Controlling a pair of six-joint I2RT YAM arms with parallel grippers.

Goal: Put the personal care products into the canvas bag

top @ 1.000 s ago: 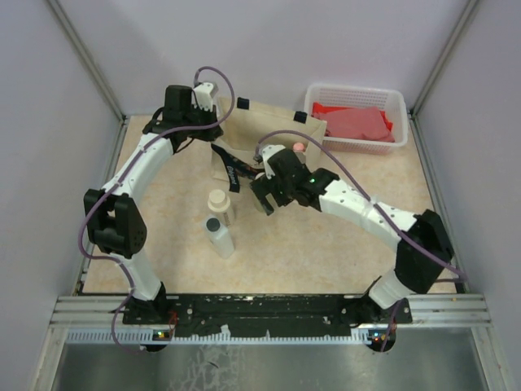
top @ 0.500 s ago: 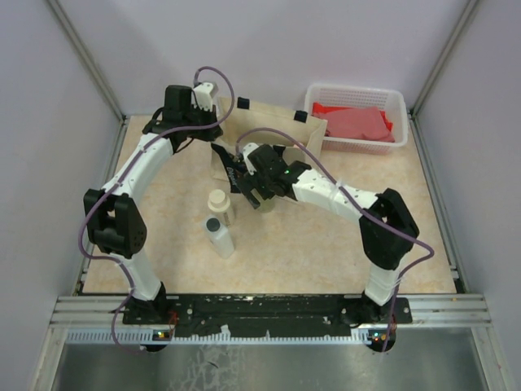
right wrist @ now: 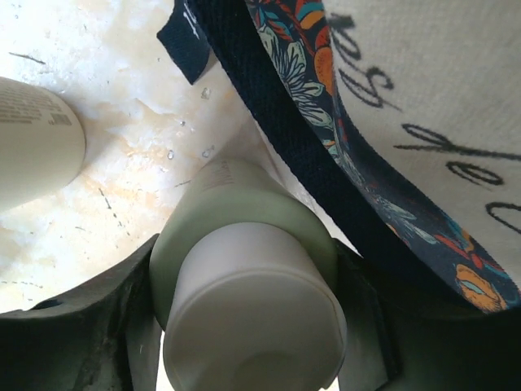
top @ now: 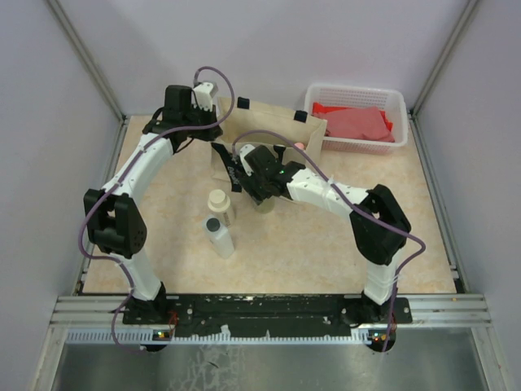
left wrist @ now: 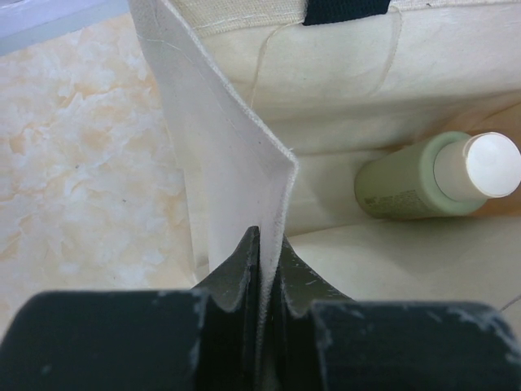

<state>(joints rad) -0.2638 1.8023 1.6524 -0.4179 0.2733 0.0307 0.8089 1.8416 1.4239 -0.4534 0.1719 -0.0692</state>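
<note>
One olive-green bottle [right wrist: 236,220] is being clamped by the right gripper [right wrist: 248,326] beside the canvas bag [right wrist: 431,90]; the bag's rim is being pinched by the left gripper [left wrist: 262,261]; a second bottle [left wrist: 407,183] is lying inside.

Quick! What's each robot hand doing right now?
Left gripper: closed, pinching the edge of the bag.
Right gripper: closed around a green bottle.

The bag [left wrist: 342,73] gapes with room beside one lying bottle [left wrist: 423,175] — outside, its strap [right wrist: 301,155] hangs just beside the right gripper [right wrist: 244,326].
</note>
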